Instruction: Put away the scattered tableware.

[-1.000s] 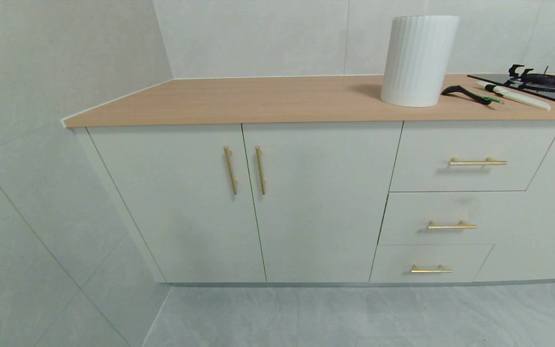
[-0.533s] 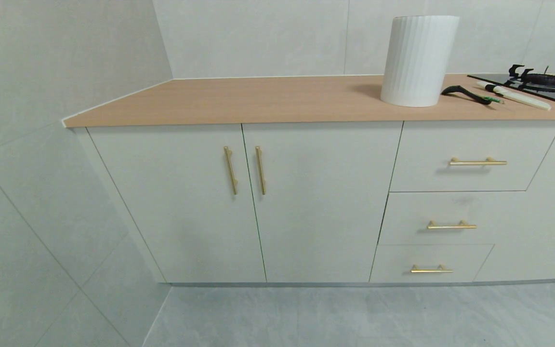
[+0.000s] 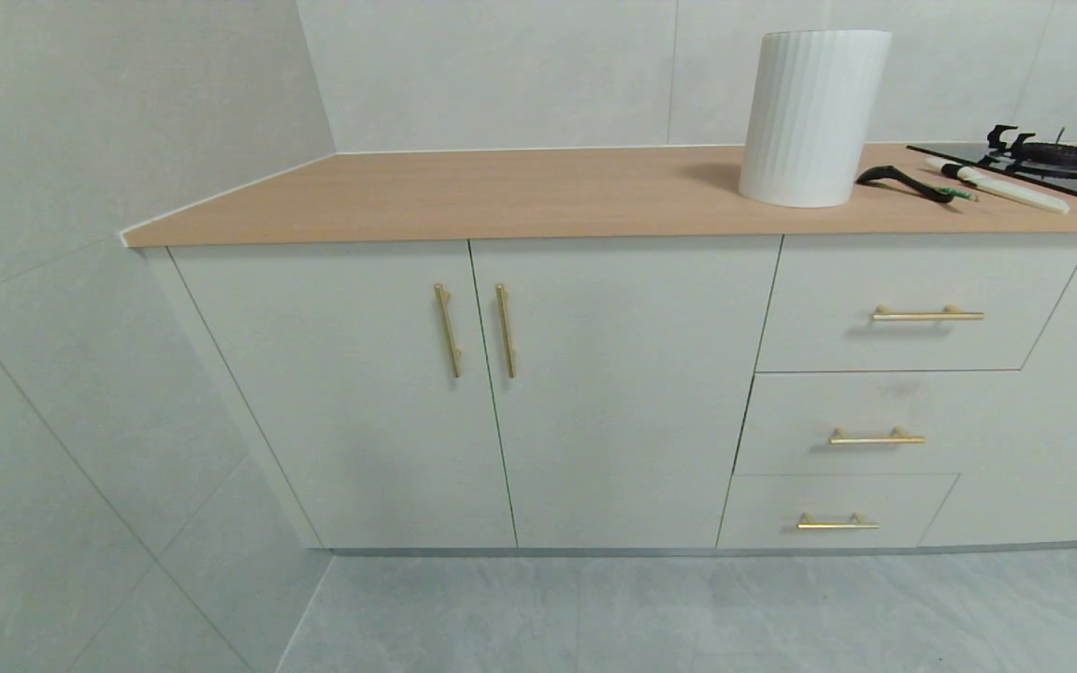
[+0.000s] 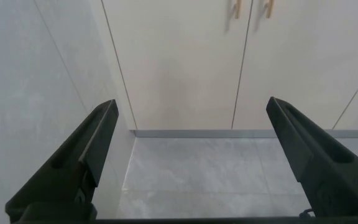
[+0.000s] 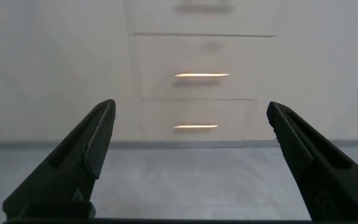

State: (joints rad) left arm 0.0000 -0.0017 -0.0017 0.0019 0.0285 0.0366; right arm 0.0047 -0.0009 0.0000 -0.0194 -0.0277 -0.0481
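On the wooden countertop (image 3: pixel 501 192) at the right lie a black-handled utensil (image 3: pixel 908 181) and a white-bladed knife with a dark handle (image 3: pixel 1001 185), next to a tall ribbed white container (image 3: pixel 811 117). My left gripper (image 4: pixel 191 109) hangs low, open and holding nothing, facing the base of the double cabinet doors (image 4: pixel 185 62). My right gripper (image 5: pixel 191 109) is open too, with nothing between its fingers, and faces the lower drawers (image 5: pixel 197 81) near the floor.
A black gas hob (image 3: pixel 1053 159) sits at the counter's far right. Below the counter are two doors with gold handles (image 3: pixel 476 329) and three drawers with gold handles (image 3: pixel 926 315). A tiled wall (image 3: pixel 80 280) closes the left side. Grey floor (image 3: pixel 688 617) lies in front.
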